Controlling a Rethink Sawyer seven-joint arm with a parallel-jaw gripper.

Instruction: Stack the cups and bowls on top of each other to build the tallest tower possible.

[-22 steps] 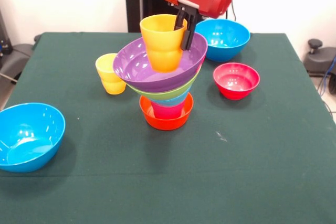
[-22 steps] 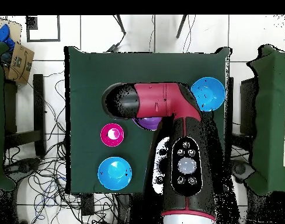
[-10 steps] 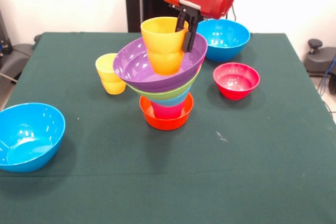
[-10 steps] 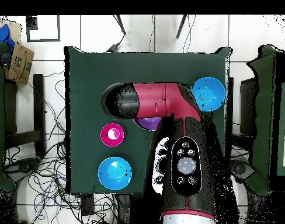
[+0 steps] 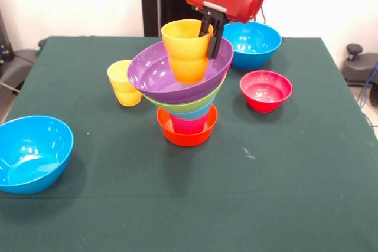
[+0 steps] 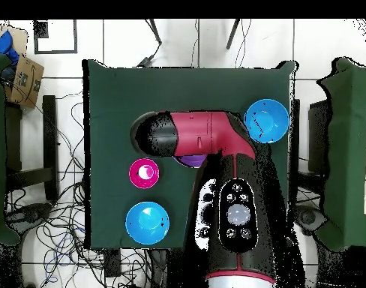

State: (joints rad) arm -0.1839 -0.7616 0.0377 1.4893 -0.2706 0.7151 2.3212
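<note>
The gripper (image 5: 208, 28) pinches the right-hand rim of the orange cup (image 5: 186, 50), one finger inside the wall and one outside, and holds the cup upright over the hollow of the purple bowl (image 5: 155, 75). That bowl caps the tower (image 5: 186, 107), which rises from an orange bowl (image 5: 186, 135) through a red-pink cup (image 5: 188, 125) and light blue and lime green bowls, widening upward; the purple bowl sits visibly tilted, its left rim lower. Whether the cup's base touches the bowl cannot be told from the front view, and in the overhead view the arm (image 6: 208, 135) hides the stack. Loose pieces on the table (image 5: 283, 193): a yellow cup (image 5: 123, 82) just left of the tower, a red bowl (image 5: 266, 90) to the right, one blue bowl (image 5: 251, 42) behind, another blue bowl (image 5: 32, 151) at the near left. Assessed risk: the stack is top-heavy on a narrow base, so a release off-centre, or with the cup clear of the bowl, could rock the slanted purple bowl and slide it off. A finger dragging the rim on withdrawal could tip the cup or topple everything.
</note>
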